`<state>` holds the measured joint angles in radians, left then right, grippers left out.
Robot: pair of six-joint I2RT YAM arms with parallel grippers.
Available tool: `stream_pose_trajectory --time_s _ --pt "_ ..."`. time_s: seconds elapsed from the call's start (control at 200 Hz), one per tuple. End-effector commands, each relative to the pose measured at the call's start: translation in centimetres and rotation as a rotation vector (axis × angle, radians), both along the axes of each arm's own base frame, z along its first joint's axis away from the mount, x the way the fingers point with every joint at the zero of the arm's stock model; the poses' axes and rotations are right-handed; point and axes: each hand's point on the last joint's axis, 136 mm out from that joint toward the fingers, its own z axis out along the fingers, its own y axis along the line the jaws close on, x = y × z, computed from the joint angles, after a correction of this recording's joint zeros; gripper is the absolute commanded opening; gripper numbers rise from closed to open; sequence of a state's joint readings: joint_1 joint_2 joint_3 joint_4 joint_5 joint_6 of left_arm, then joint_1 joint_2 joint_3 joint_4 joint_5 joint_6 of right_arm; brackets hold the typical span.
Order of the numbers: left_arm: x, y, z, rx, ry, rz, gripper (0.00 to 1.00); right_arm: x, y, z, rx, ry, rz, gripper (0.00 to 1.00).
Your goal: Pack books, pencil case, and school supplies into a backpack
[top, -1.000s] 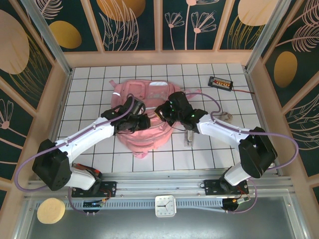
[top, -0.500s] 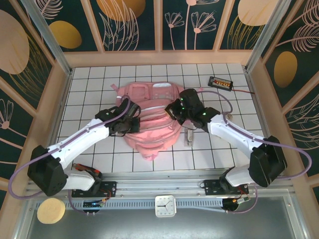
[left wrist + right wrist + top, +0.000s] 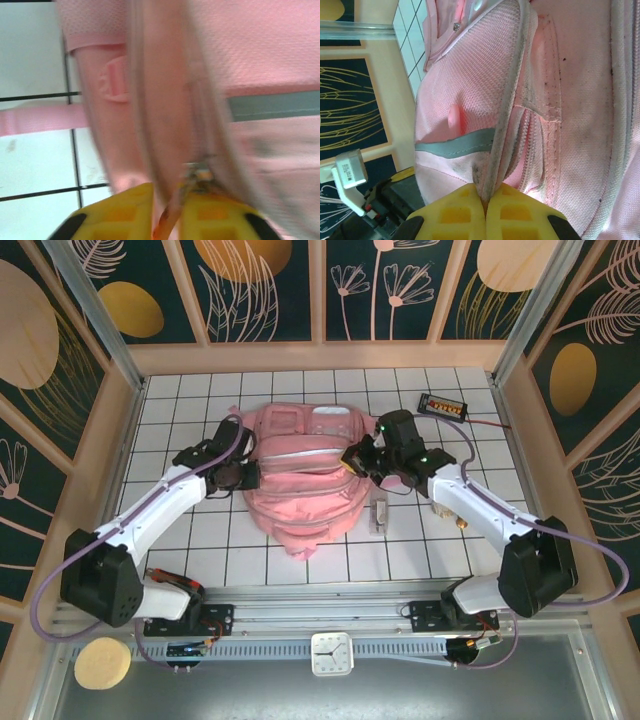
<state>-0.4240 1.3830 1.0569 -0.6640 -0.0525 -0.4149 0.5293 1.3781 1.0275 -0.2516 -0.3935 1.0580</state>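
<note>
A white tiled tabletop (image 3: 180, 400) with dark grid lines is enclosed by wood-framed panels painted with plants. At its middle a large soft pink fabric backpack (image 3: 300, 495) is laid flat. Within the last second both arms have been drawn apart from the bag's centre to its opposite flanks, and the backpack has kept about the same place and shape.

The right end effector (image 3: 352, 462) is clamped on a raised seam of the bag. The left end effector (image 3: 248, 476) is seen with its pads narrowly apart, a thin pink strip between them and a small metal zip slider (image 3: 198, 174) just beyond. Whether that strip is gripped cannot be told. A zip run along the side is judged finished or nearly so.
</note>
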Motion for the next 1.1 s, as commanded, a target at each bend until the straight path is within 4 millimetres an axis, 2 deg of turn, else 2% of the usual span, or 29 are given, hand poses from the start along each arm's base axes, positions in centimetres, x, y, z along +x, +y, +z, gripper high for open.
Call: stream_pose_trajectory --time_s 0.0,0.055,0.095,0.12,0.21,0.295,0.365,0.51,0.585,0.696,0.801,1.011,1.096 --pt "-0.4 7.9 0.5 0.244 -0.017 0.207 0.43 3.4 -2.9 2.9 -0.030 -0.113 -0.114 0.00" --pt "-0.3 7.4 2.7 0.191 -0.089 0.197 0.64 3.7 -2.3 3.6 0.002 -0.125 -0.103 0.00" --pt "-0.2 7.0 4.7 0.143 -0.159 0.187 0.96 3.7 -1.8 4.0 0.022 -0.127 -0.090 0.00" --pt "-0.1 6.5 6.0 0.108 -0.202 0.164 0.99 3.8 -1.5 4.3 0.034 -0.131 -0.085 0.00" --pt "-0.1 4.4 9.8 0.038 -0.320 0.047 0.99 3.9 -0.5 5.7 0.088 -0.143 -0.067 0.00" --pt "-0.5 1.0 12.2 0.050 -0.430 -0.140 0.99 3.8 0.6 7.2 0.154 -0.157 -0.053 0.00" --pt "-1.1 -2.1 13.0 0.057 -0.500 -0.297 0.99 3.8 1.6 8.5 0.198 -0.160 -0.031 0.00" --pt "-1.3 -5.2 13.5 0.046 -0.585 -0.452 0.99 3.5 3.4 10.4 0.233 -0.174 0.012 0.00" --pt "-1.6 -7.1 13.4 0.052 -0.624 -0.552 0.99 3.4 3.8 11.1 0.245 -0.178 0.021 0.00" --pt "-1.1 -8.3 12.5 0.088 -0.604 -0.617 0.99 3.5 3.9 11.7 0.249 -0.179 0.022 0.00" --pt "-0.8 -9.7 11.9 0.101 -0.589 -0.665 0.99 2.7 5.1 11.9 0.257 -0.175 0.049 0.00" --pt "1.3 -10.4 8.9 0.160 -0.515 -0.634 0.90 2.4 6.3 12.2 0.264 -0.175 0.075 0.00" --pt "2.5 -10.2 8.5 0.193 -0.509 -0.588 0.80 2.2 6.7 12.2 0.266 -0.172 0.084 0.00"
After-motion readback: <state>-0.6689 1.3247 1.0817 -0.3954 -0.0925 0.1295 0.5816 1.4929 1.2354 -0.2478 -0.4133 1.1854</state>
